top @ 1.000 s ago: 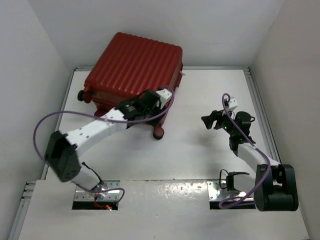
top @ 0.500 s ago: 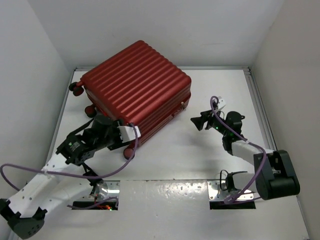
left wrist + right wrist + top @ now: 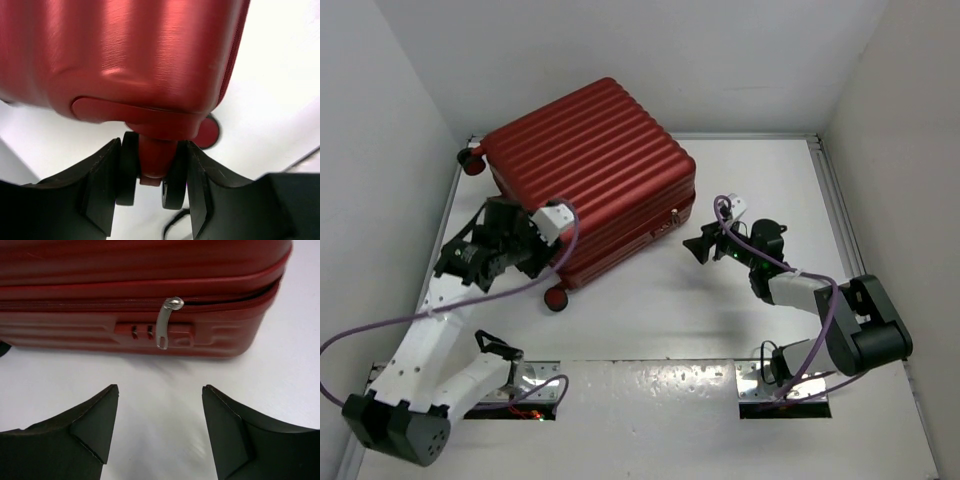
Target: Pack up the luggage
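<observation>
The luggage (image 3: 590, 165) is a shut red ribbed suitcase lying flat at the back left of the table. My left gripper (image 3: 525, 250) is at its near left corner. In the left wrist view the left gripper (image 3: 152, 150) has both fingers pressed against the black twin wheel (image 3: 127, 170) under the red shell (image 3: 140, 55). My right gripper (image 3: 698, 245) stands open just off the case's right side. In the right wrist view the right gripper (image 3: 160, 390) faces the silver zipper pull (image 3: 164, 325) and the lock dials (image 3: 141, 331), a short gap away, with nothing between its fingers.
Another wheel (image 3: 557, 298) sticks out at the case's near corner and one (image 3: 470, 160) at the far left. White walls close in on the left, back and right. A metal rail (image 3: 840, 215) runs along the table's right edge.
The suitcase has turned and shifted. My left arm swung from the case's near right side round to its near left corner and closed on a wheel. My right gripper moved left, closer to the case.
</observation>
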Available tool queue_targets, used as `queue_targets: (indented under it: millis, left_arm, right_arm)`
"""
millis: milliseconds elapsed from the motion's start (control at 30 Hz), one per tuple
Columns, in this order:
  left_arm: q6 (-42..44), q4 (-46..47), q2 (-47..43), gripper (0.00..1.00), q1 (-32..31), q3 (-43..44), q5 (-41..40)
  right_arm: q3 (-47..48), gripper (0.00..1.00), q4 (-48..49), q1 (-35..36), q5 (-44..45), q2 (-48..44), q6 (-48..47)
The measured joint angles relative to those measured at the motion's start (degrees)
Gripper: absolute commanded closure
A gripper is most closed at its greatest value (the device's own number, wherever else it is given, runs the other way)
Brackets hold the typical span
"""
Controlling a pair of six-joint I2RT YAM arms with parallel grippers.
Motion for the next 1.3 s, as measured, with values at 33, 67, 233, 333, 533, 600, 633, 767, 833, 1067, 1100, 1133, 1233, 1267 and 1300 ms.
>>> queue_targets:
  millis: [33,67,233,333,533,600,633,767,833,1067,1100,1133,1233,1267,1300]
  left_arm:
    - [-0.4,-1.0,2.0,1.0,3.1,1.3,2.5]
    - [-0.7,-2.1,3.6,1.0,5.7,2.4,4.5]
    - [-0.8,-6.6,14.5,1.0,19.8,9.0,13.3]
    - [-0.5,-10.1,21.6,1.0,25.4,14.6,17.9]
    - [-3.0,-7.3,24.6,1.0,26.9,16.2,20.5]
    - [-4.2,-6.0,24.0,1.0,26.4,15.3,20.1]
    - [-4.5,-5.7,23.8,1.0,26.3,15.2,19.9]
    - [-5.8,-3.7,22.5,1.0,25.6,13.7,19.0]
    - [-6.0,-2.4,21.4,1.0,25.4,12.6,18.5]
    - [-6.8,-0.3,19.9,1.0,25.2,11.0,18.0]
    - [-7.0,0.1,19.7,1.0,25.1,10.8,18.0]
    - [-7.2,0.5,19.6,1.0,25.0,10.6,18.2]
    - [-8.5,2.2,19.6,1.0,24.9,10.0,19.1]
    - [-8.9,2.6,19.6,1.0,24.9,9.9,19.3]
    - [-9.0,2.8,19.5,1.0,24.9,9.7,19.3]
  right_arm:
    - [0.0,0.32,0.0,0.0,0.5,0.1,0.0]
    - [0.0,0.32,0.0,0.0,1.1,0.1,0.1]
    - [0.0,0.32,1.1,-0.2,2.8,0.1,0.4]
    - [0.0,0.32,1.6,-0.2,2.9,0.1,0.5]
    - [3.5,0.38,1.1,3.2,8.2,2.4,0.4]
    - [6.6,0.38,-0.8,6.1,12.7,4.5,0.4]
    - [8.8,0.38,-2.0,7.8,15.8,5.9,0.4]
    - [17.1,0.37,-6.9,13.9,26.5,10.4,0.4]
    - [20.2,0.36,-7.9,16.2,30.9,11.9,-0.1]
    - [29.3,0.36,-10.7,19.9,40.6,19.9,-3.0]
    - [30.3,0.37,-10.6,19.9,41.3,21.0,-3.3]
    - [31.1,0.37,-10.6,20.1,42.1,21.6,-4.0]
    - [32.0,0.39,-10.5,19.9,43.8,22.4,-5.9]
    - [32.0,0.41,-10.3,19.6,44.2,22.4,-6.5]
    - [32.0,0.41,-10.3,19.2,44.5,22.4,-7.0]
